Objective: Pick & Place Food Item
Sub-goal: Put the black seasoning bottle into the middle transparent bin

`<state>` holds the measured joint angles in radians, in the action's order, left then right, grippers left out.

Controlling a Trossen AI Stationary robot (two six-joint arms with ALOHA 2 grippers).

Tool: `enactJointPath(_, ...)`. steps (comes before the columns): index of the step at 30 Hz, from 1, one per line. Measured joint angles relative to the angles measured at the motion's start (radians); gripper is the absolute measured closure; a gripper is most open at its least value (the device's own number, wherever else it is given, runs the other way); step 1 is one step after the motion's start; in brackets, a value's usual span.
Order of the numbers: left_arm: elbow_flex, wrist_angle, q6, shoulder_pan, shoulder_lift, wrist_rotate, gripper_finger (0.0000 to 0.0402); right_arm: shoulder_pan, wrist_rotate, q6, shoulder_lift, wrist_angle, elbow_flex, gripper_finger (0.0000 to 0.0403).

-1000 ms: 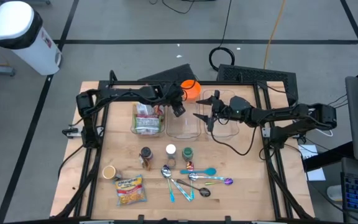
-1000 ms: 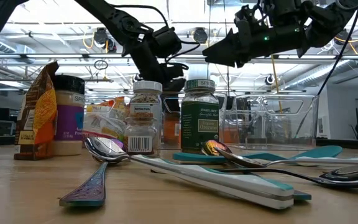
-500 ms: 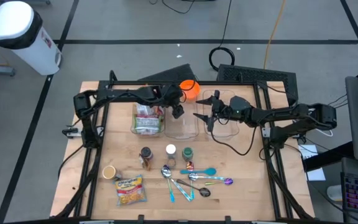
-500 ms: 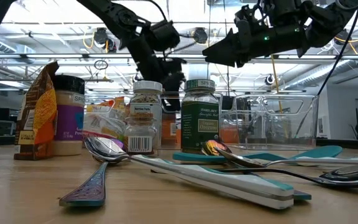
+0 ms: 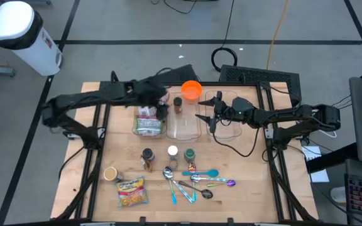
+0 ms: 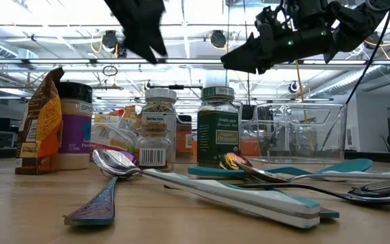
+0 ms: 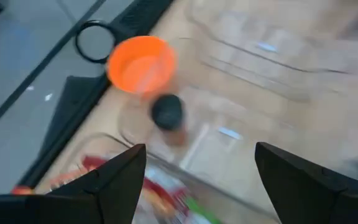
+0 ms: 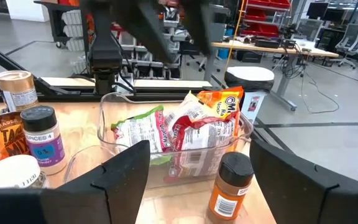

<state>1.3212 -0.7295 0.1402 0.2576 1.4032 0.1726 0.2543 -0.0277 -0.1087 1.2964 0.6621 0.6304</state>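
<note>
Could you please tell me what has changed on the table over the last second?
The left gripper has let go of the brown spice jar with the dark lid, which now stands in the middle clear plastic container, and has drawn back to its own side over the container of snack packets. Its jaws are open. The right gripper, the orange bowl and the other jars and spoons have not moved.

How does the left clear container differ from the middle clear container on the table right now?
The left clear container is packed with snack bags, while the middle clear container holds only one small brown spice jar with a dark cap, standing upright at its far end. So the left container looks colourful and full; the middle one still shows mostly bare bottom. Both are transparent rectangular bins set side by side on the wooden table.
</note>
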Motion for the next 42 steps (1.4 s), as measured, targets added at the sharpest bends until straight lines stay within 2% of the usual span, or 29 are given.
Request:
enactJointPath(7, 0.0, -0.147, 0.085, -0.212, -0.145, -0.016, 0.0094, 0.0, 0.0, -0.008, 0.0, 0.0, 0.0, 0.0136)
enactJointPath(14, 0.0, -0.274, 0.188, -0.458, -0.163, -0.018, 0.0103, -0.001, -0.001, -0.008, 0.0, 0.015, 0.0, 0.0136)
enactJointPath(20, -0.077, -0.244, 0.295, -0.616, -0.161, -0.018, 0.0096, -0.016, -0.002, -0.002, 0.0, 0.014, 0.0, 0.0135)
enactJointPath(25, -0.133, -0.239, 0.431, -0.679, -0.162, -0.014, 0.0088, -0.045, -0.002, -0.005, 0.0, 0.014, 0.0, 0.0135)
enactJointPath(27, -0.153, -0.247, 0.475, -0.69, -0.162, -0.044, 0.0087, -0.056, -0.002, -0.007, 0.0, 0.014, 0.0, 0.0136)
enactJointPath(32, -0.166, -0.384, 0.728, -0.714, -0.161, -0.148, 0.0094, -0.076, -0.001, -0.012, 0.0, 0.015, 0.0, 0.0136)
enactJointPath(36, -0.166, -0.493, 0.958, -0.741, -0.161, -0.175, 0.0103, -0.079, 0.0, -0.012, 0.0, 0.018, 0.0, 0.0135)
enactJointPath(42, -0.166, -0.562, 1.103, -0.769, -0.161, -0.221, 0.01, -0.079, 0.0, -0.009, 0.0, 0.017, 0.0, 0.0136)
